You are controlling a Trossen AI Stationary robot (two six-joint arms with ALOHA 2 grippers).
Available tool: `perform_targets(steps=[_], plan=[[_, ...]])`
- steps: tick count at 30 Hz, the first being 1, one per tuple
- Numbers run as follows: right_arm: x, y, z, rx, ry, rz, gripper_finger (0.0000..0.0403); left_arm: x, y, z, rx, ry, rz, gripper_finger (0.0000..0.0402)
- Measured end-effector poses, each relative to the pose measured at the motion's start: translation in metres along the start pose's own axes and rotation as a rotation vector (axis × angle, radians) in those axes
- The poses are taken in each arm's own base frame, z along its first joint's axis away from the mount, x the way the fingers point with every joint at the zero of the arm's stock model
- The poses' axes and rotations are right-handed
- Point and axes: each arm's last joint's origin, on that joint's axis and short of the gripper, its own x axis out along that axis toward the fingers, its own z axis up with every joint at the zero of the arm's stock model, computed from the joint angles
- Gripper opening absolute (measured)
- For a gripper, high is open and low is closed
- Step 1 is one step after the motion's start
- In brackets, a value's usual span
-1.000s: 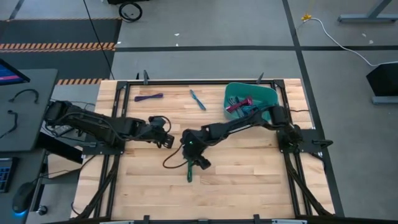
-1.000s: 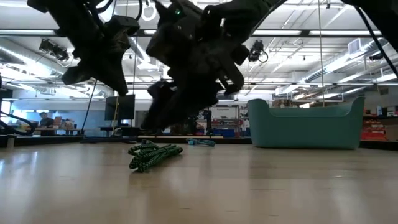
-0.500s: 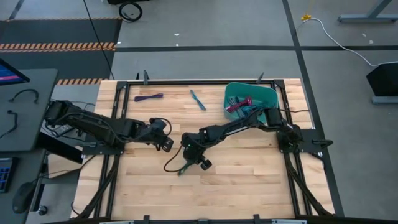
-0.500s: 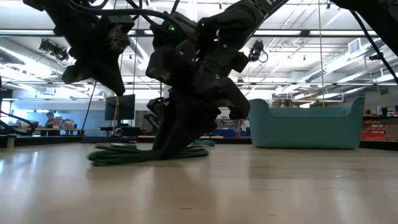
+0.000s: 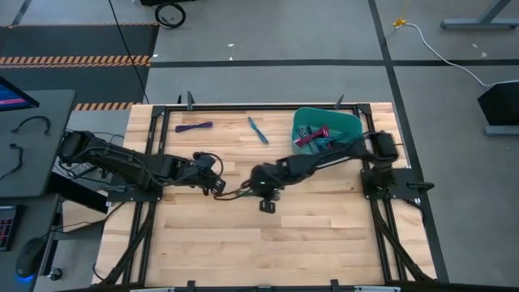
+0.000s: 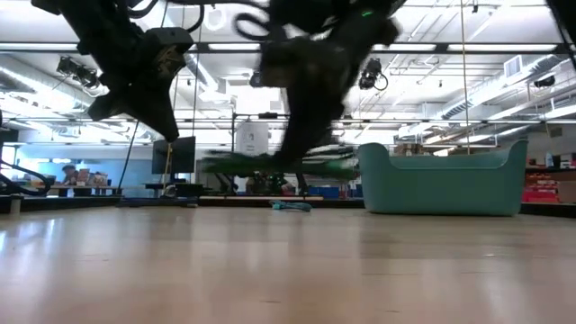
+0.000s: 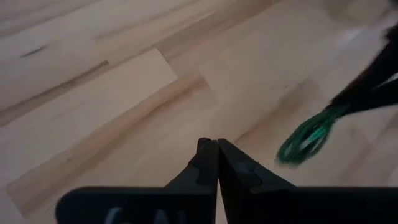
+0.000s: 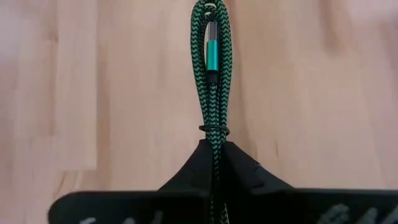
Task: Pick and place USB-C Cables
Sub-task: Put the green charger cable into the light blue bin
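Observation:
A green braided USB-C cable bundle (image 8: 212,74) hangs above the table's middle, with my right gripper (image 5: 253,186) shut on it. It also shows in the low view as a green cable (image 6: 270,165), well above the wood. My left gripper (image 5: 217,185) hovers shut just left of it, touching nothing. A purple cable (image 5: 193,126) and a teal cable (image 5: 258,130) lie flat near the far edge. Maroon and other cables (image 5: 312,138) lie in the teal bin (image 5: 345,123). My right gripper pinches the green bundle near its middle (image 8: 215,144) between its two fingers, just behind a thin black tie. The fingers lie along the bundle. One half reaches out past the fingertips toward the table's left, the other half toward the right, about level and lifted clear of the table.
The teal bin stands at the far right of the table, behind the right arm. A black frame (image 5: 162,122) runs along the table's edges. Bare wood lies in front of both grippers toward the near edge.
My right gripper has shut on the green cable and risen with it, moving toward the far edge. The cable, which lay on the wood pointing at the near edge, is now lifted clear and points toward the left gripper.

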Motion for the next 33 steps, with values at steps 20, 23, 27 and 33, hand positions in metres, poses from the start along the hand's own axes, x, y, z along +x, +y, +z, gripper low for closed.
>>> perform_targets(steps=[20, 23, 27, 33], plan=[[-0.196, -0.085, -0.111, 1.211, -0.325, -0.604, 0.0017, -0.022, -0.052, 0.042, 0.736, -0.576, -0.455, 0.0005], [-0.199, -0.104, -0.112, 1.222, -0.320, -0.656, 0.0017, -0.033, -0.058, 0.055, 0.651, -0.729, -0.528, 0.0013], [-0.194, -0.128, -0.110, 1.222, -0.255, -0.665, 0.0017, -0.047, -0.061, 0.069, 0.548, -0.903, -0.597, 0.0033], [-0.182, -0.153, -0.104, 1.205, -0.228, -0.654, 0.0017, -0.055, -0.061, 0.077, 0.495, -0.996, -0.644, 0.0045]])
